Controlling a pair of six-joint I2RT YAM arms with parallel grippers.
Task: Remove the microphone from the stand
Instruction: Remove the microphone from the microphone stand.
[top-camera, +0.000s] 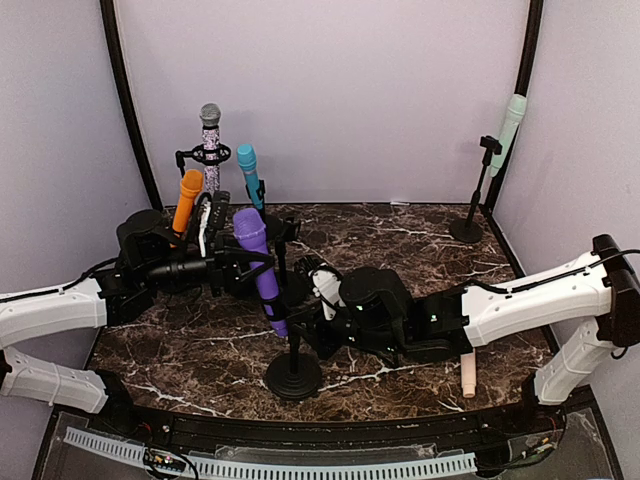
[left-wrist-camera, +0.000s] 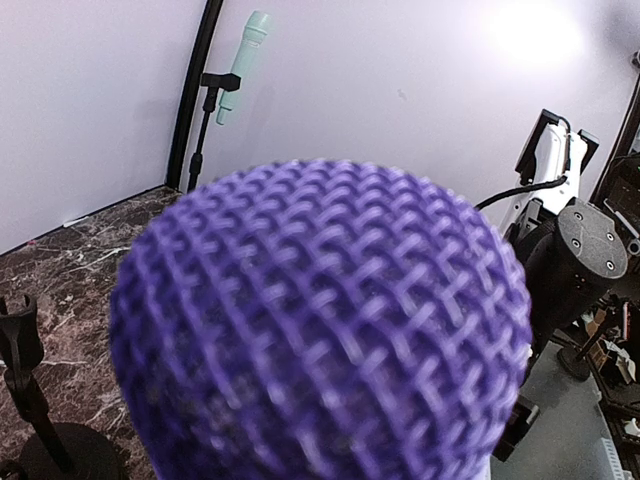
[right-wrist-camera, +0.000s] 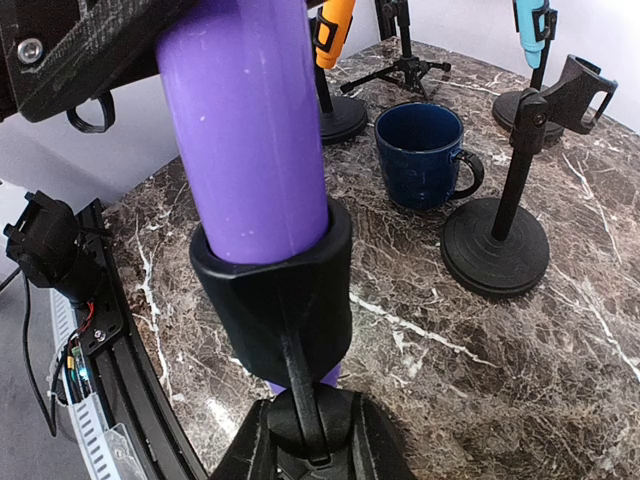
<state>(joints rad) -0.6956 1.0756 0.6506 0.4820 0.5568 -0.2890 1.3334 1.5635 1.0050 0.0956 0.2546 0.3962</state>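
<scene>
Purple microphone sits clipped in its stand, left fingers clamped on it to lift, right fingers clamping the stand steady.

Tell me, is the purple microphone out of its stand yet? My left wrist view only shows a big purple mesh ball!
Observer: Not yet. The purple microphone sits in the stand's black clip.
Operator: Is anything holding the stand down?
Observer: Yes. The right end effector is shut on the stand, just under the clip.
Operator: Where is my left one grabbing?
Observer: The left end effector is shut around the microphone's handle, just below the mesh head.
</scene>
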